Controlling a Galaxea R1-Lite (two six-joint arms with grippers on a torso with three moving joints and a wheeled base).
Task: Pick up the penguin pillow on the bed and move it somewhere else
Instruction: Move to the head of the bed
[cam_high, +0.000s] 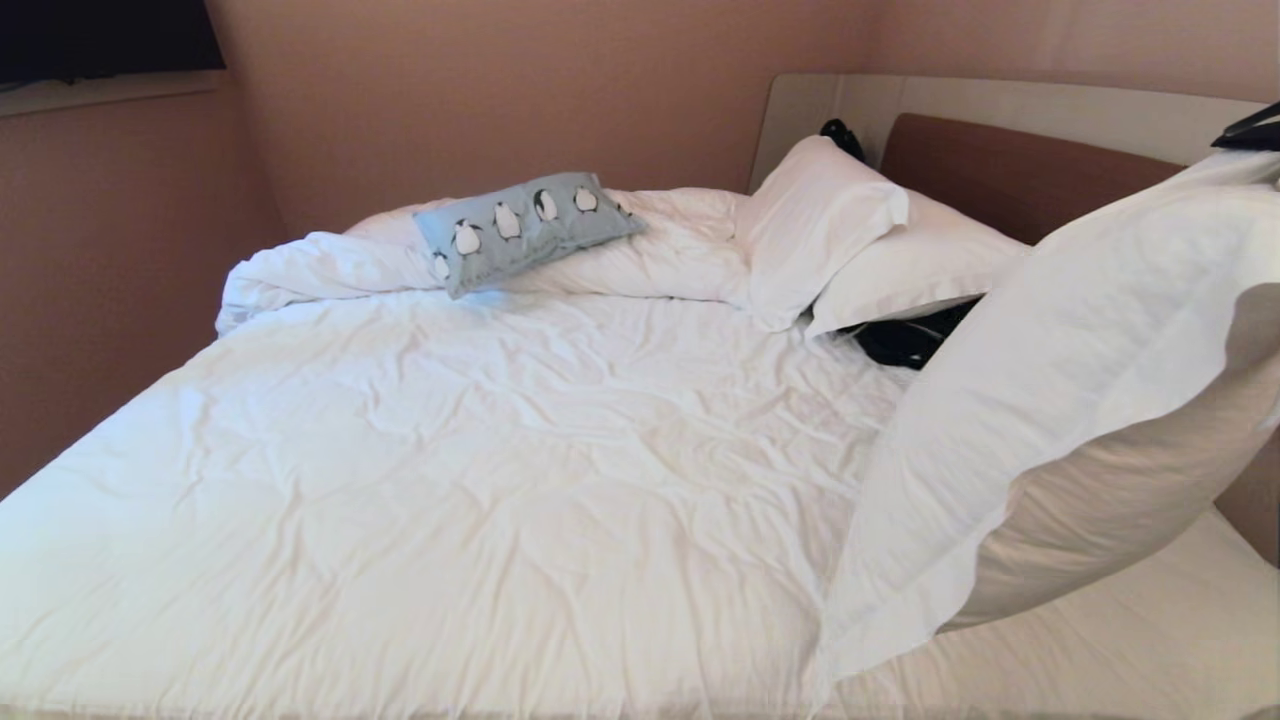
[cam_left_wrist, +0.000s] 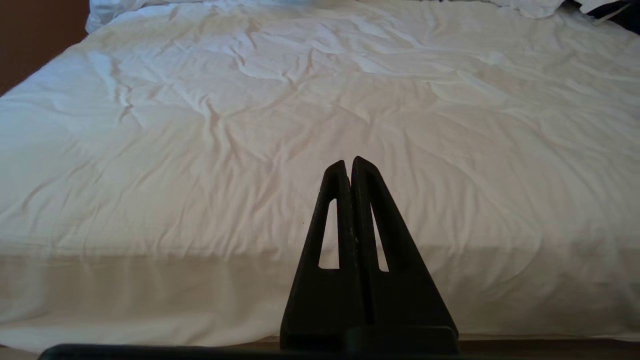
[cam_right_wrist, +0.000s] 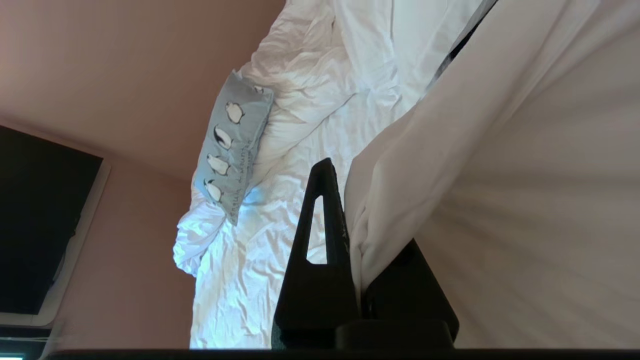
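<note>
Our right gripper (cam_right_wrist: 350, 220) is clamped on a white pillow (cam_high: 1080, 380), left gripper (cam_left_wrist: 348, 167) clenched empty; we should drop it and reach for the penguin pillow (cam_high: 525, 228).

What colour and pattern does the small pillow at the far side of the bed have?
The penguin pillow is light grey-blue, with a row of black-and-white penguins. The head view shows it best.

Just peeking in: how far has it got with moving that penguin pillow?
Not far. The penguin pillow lies untouched on the rumpled duvet at the far side of the bed. The right pincer is shut on a big white pillow instead, holding it up. The left pincer hangs shut and empty. Fetching the penguin pillow remains.
</note>
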